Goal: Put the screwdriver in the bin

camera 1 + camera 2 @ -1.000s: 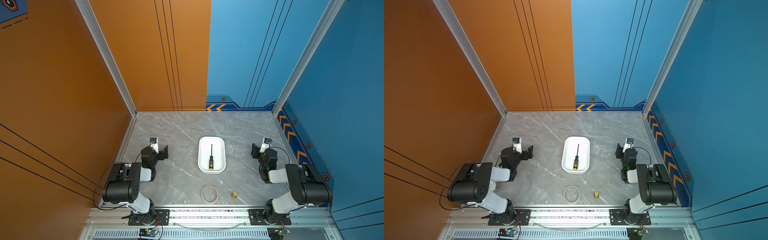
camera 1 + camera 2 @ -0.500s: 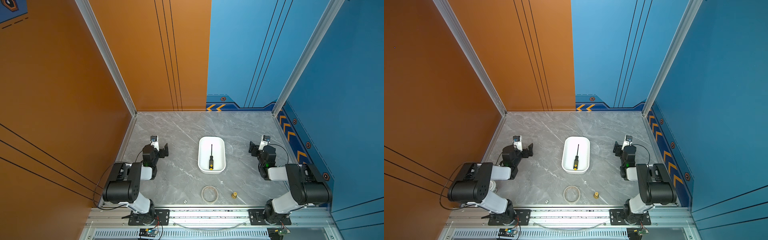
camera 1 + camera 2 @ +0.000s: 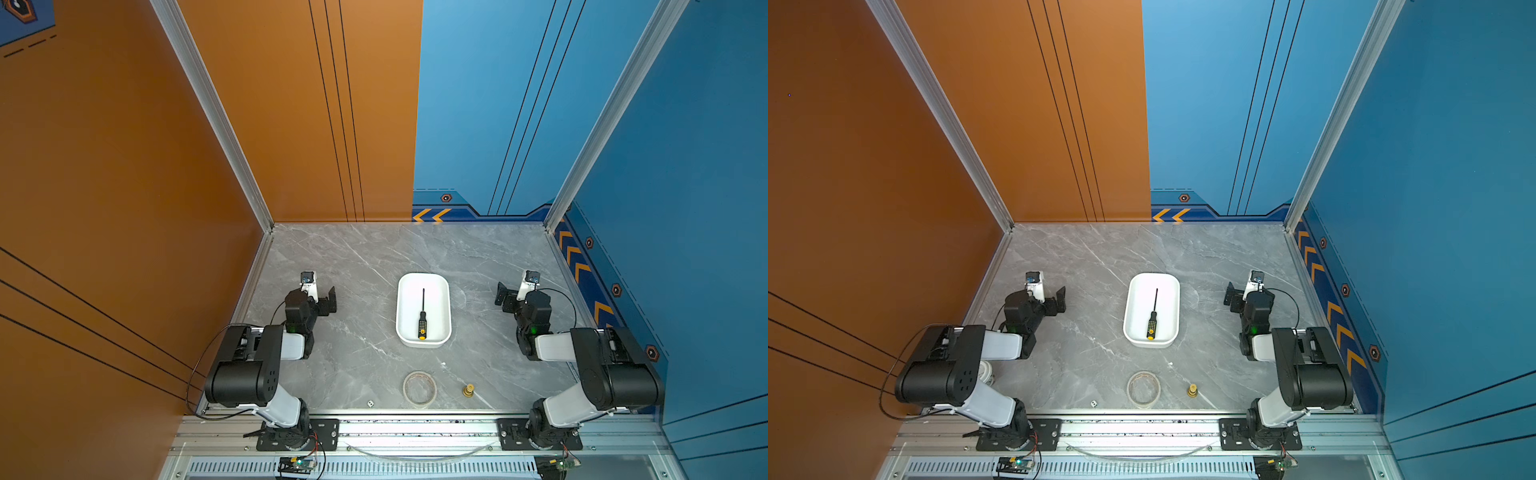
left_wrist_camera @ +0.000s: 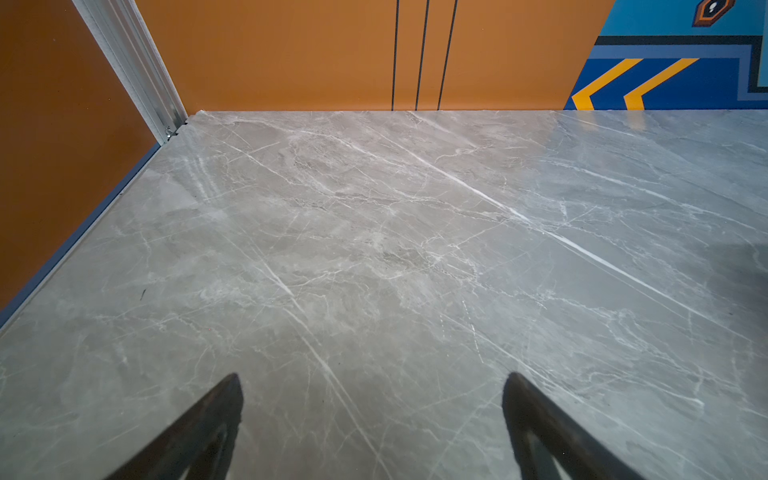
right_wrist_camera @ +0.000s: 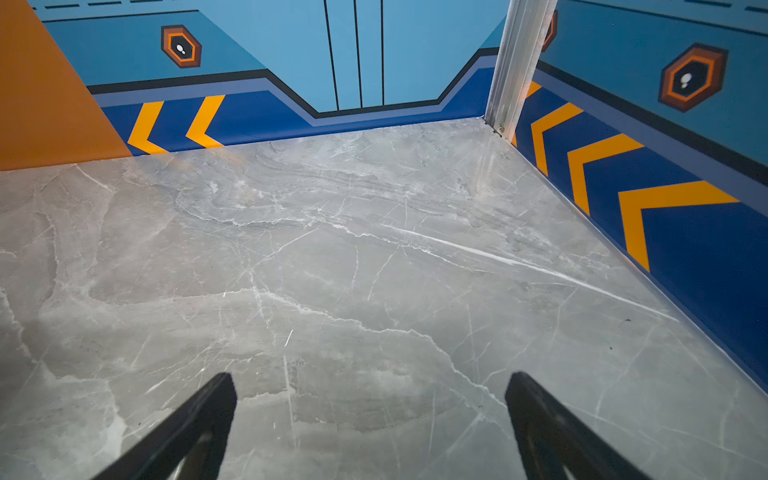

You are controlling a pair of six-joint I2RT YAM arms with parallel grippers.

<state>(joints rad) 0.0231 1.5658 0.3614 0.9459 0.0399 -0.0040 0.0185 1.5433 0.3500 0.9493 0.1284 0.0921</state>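
Note:
The screwdriver [image 3: 422, 316] [image 3: 1153, 318], black with a yellow end cap, lies lengthwise inside the white bin [image 3: 444, 291] [image 3: 1170, 297] at the middle of the table. Nothing touches it. My left gripper [image 3: 328, 297] [image 3: 1059, 300] hovers well to the left of the bin, and the left wrist view shows it [image 4: 372, 378] open over bare marble. My right gripper [image 3: 503, 296] [image 3: 1230, 298] sits well to the right of the bin. In the right wrist view it [image 5: 370, 376] stands wide open and empty. Neither wrist view shows the bin or the screwdriver.
A clear tape ring [image 3: 419, 387] [image 3: 1143, 388], a small brass fitting [image 3: 468, 390] [image 3: 1192, 390] and a tiny white die [image 3: 370, 403] [image 3: 1094, 403] lie near the table's front edge. Walls enclose the table on three sides.
The right gripper's jaws have spread wider while that arm shifted only slightly. The screwdriver has stayed where it lay in the bin. The left arm has barely moved.

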